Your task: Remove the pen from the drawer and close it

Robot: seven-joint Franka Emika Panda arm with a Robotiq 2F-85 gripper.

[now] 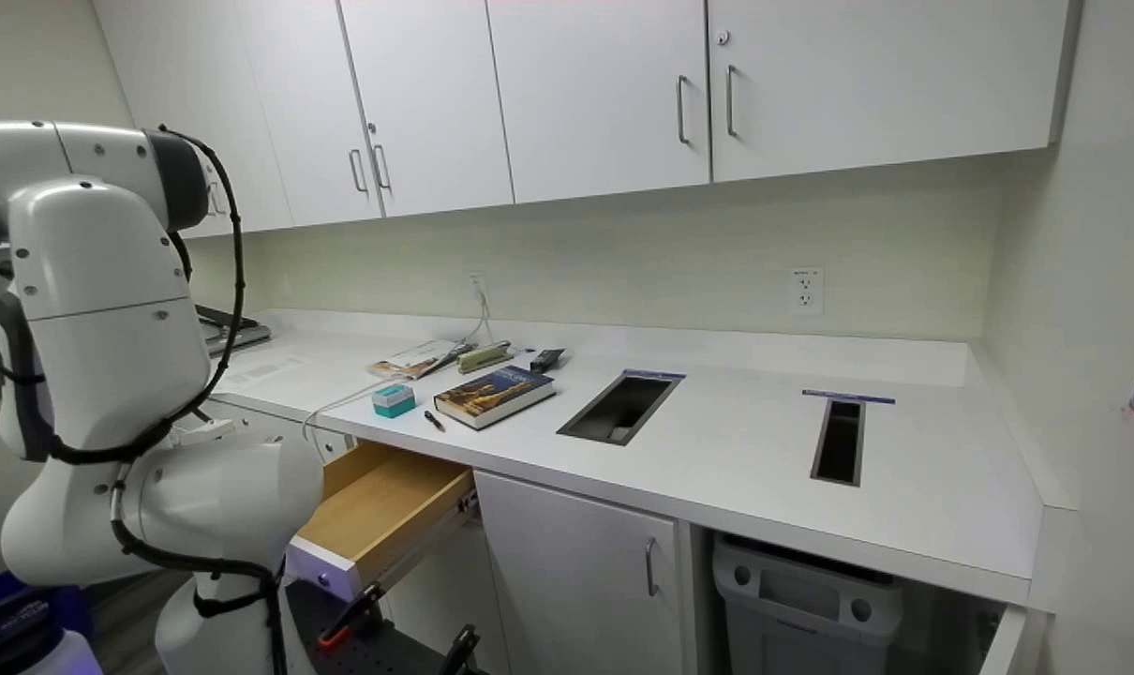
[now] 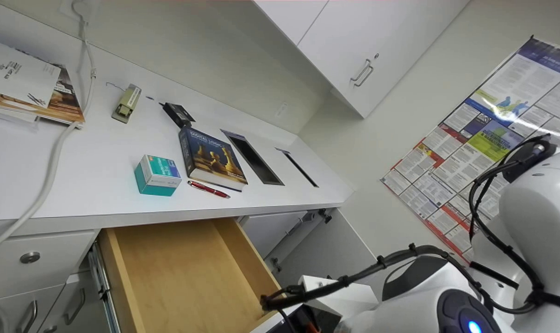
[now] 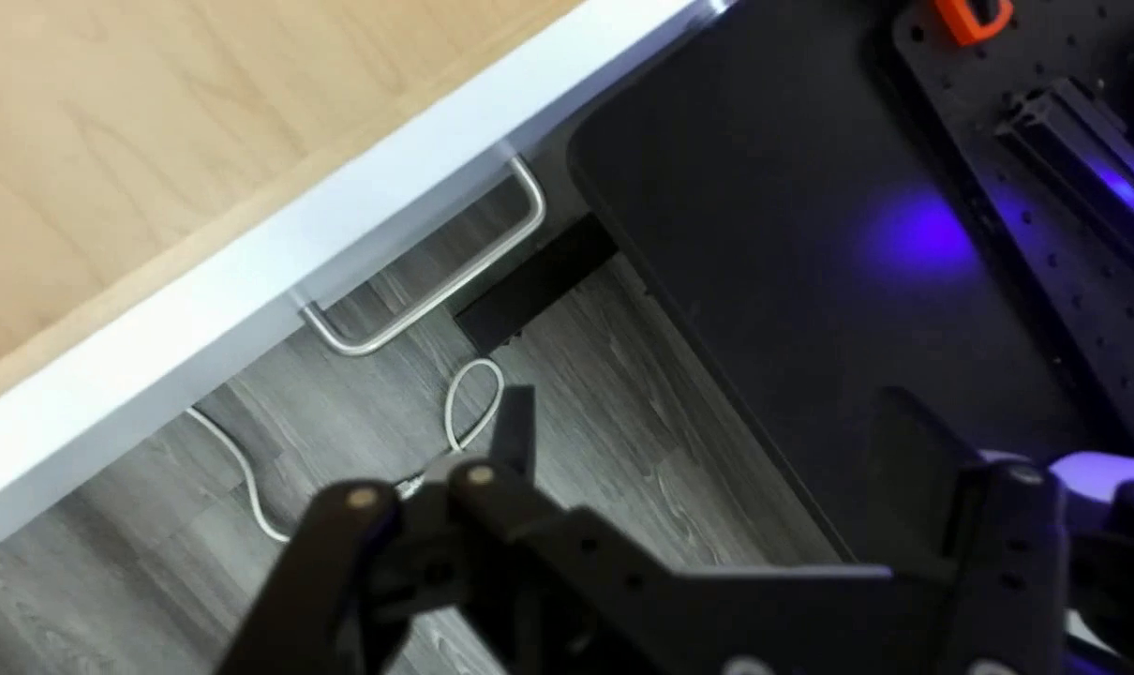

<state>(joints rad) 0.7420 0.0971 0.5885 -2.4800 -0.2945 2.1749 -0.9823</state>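
Here a white counter [image 1: 717, 478] runs beneath wall cabinets [image 1: 595, 103]. My gripper [image 3: 712, 422] is empty, jaws spread wide; in the wrist view the pulled-out drawer [image 3: 248, 258] shows above and left of them. Well apart, the red pen [image 2: 208, 189] lies on the counter just beside the book [image 2: 215, 157] lettered "DIGITAL LOGIC".

Arm [image 1: 108, 253]: white, rounded shells [image 1: 220, 497], thin seam lines [image 1: 108, 310], small grey screws [image 1: 160, 315] dotted about; left of frame in an exterior view. Dark cap [image 1: 178, 178] upper left there. Black cable [image 1: 240, 272] along the outside with small ties [image 1: 236, 219], plus a black strap [image 1: 218, 607] near the bottom. In an exterior view, lower right: dark round button pad [image 2: 449, 307] with a bright blue light [image 2: 474, 327]. Bottom of wrist view: black gripper [image 3: 708, 445], a bit blurred, angular links [image 3: 576, 544], brass-toned screw heads [image 3: 481, 475].
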